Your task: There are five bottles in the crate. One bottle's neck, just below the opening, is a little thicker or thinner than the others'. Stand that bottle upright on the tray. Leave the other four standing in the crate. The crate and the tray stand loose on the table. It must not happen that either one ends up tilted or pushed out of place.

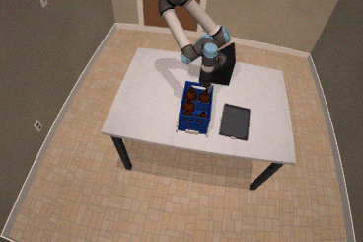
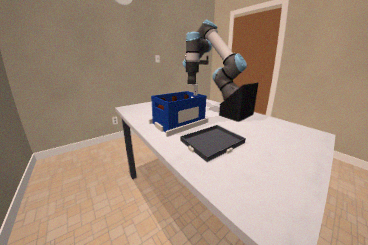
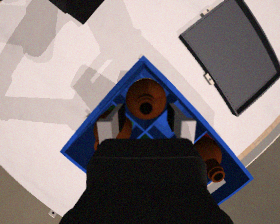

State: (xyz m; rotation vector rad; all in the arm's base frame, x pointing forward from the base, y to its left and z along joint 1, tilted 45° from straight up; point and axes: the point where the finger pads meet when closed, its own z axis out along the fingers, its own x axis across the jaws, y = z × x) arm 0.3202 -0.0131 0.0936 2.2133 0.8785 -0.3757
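A blue crate [image 1: 194, 128] [image 2: 165, 114] [image 3: 91, 125] stands mid-table with brown bottles upright in its cells. In the wrist view one bottle's open neck [image 3: 145, 102] shows straight below, just ahead of the fingers, and another bottle [image 3: 211, 157] shows at the right; a third shows in part by the left finger, and the rest are hidden by the gripper body. Bottle tops [image 1: 189, 97] [image 1: 204, 96] also show in the top view. My gripper [image 1: 208, 88] [image 2: 195, 89] [image 3: 146, 112] is open and empty, hanging just above the crate's far end. The dark, empty tray [image 1: 235, 121] [image 2: 213, 141] [image 3: 233, 52] lies to the right of the crate.
A black box [image 1: 227, 65] [image 2: 240, 101] stands at the arm's base behind the crate. The white table [image 1: 148, 93] [image 2: 280, 169] carries everything; its front edge runs close to the crate and tray.
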